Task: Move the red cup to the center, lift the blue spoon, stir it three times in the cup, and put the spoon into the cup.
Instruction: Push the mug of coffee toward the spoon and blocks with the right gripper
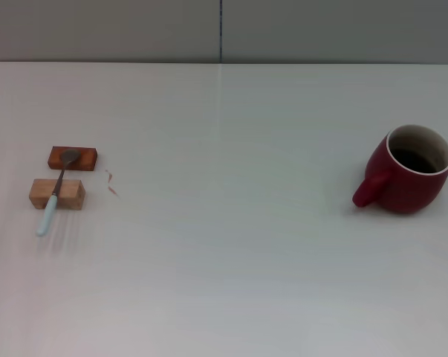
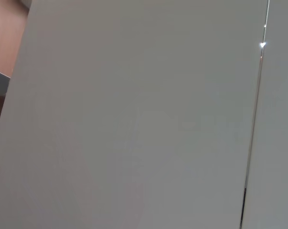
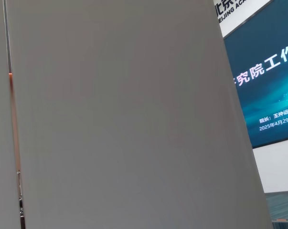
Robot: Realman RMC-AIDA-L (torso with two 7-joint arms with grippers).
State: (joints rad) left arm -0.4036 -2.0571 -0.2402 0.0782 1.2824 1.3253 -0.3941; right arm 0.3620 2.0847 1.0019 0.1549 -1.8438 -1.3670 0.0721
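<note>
Blue spoon (image 1: 54, 195) across two blocks (image 1: 57, 193), red cup (image 1: 411, 169) far right

One red cup (image 1: 411, 169), one blue spoon (image 1: 56, 190), two wooden blocks (image 1: 57, 193), one white table (image 1: 224, 260)

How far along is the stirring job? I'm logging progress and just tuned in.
Nothing looks done. The red cup stands at the table's right side, not the center. The blue spoon lies across two wooden blocks on the left. Neither gripper is in view, so nothing is in hand. Every step remains.
</note>
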